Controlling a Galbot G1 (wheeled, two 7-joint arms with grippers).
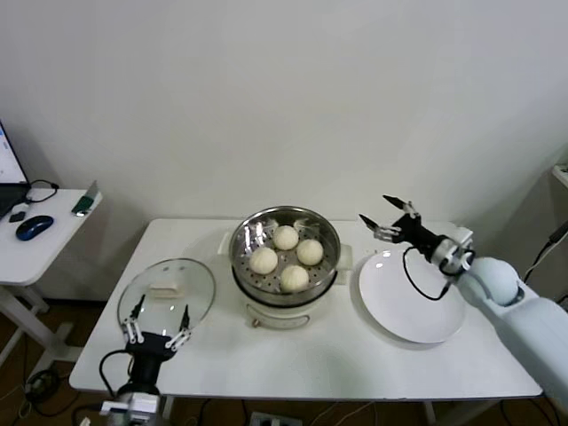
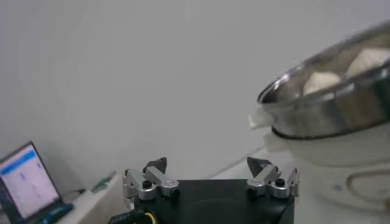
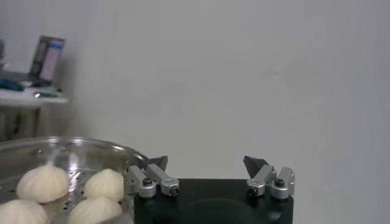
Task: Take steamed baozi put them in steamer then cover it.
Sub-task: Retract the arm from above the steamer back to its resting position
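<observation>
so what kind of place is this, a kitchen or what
Probably a lab or office test room, not a real kitchen. The steamer sits on a plain white table against a bare wall, and a side desk on the left holds a laptop and a mouse.

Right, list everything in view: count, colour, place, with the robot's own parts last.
baozi: four, cream-white, inside the steamer.
steamer: one, shiny steel on a cream base, table centre.
cover: one, clear glass with cream handle, flat on the table left of the steamer.
plate: one, white, bare, right of the steamer.
table: one, white.
side desk: one, white, far left, holding a blue mouse and a laptop.
left claw: open, at the cover's near edge.
right claw: open, above the plate's far edge.
</observation>
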